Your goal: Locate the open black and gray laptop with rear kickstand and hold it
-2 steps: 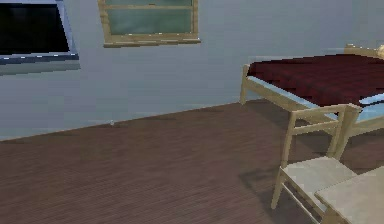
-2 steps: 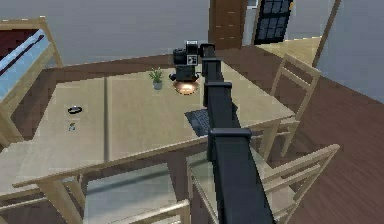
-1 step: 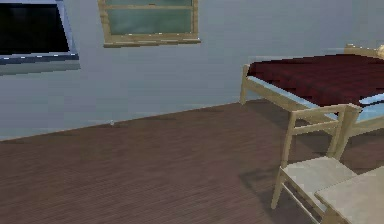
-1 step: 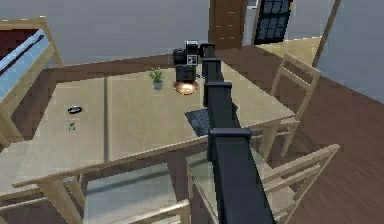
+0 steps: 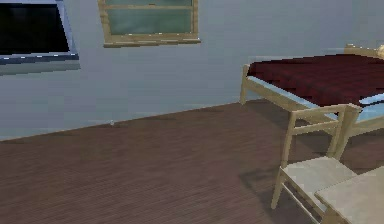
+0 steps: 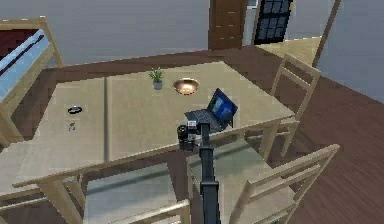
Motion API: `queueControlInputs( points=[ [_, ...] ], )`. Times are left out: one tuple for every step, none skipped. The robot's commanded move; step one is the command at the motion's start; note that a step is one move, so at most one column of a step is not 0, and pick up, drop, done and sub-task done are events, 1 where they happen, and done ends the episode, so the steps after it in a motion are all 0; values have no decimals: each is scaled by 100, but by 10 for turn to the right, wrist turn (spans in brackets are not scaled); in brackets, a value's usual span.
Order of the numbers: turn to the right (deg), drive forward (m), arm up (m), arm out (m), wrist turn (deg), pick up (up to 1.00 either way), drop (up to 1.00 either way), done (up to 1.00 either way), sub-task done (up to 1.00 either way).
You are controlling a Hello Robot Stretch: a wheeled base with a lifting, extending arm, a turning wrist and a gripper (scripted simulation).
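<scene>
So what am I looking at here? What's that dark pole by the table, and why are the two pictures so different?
This is a wheeled robot with one reaching arm, in a simulated house. One camera looks ahead and shows a bed with a dark red cover, a window and a wooden chair. The other looks out to the side where the arm reaches. The dark pole is the arm, and it ends in the gripper, a two-fingered hand. On the wooden table are an open laptop, a small plant, a bowl and a small dark object. The gripper is next to the laptop on the table, so I cannot tell whether it holds anything.
</scene>
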Motion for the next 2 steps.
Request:
queueControlInputs(
  points=[
    [0,0,0,0,0,100,0,0,0],
    [0,0,10,0,0,0,0,0,0]
  ],
)
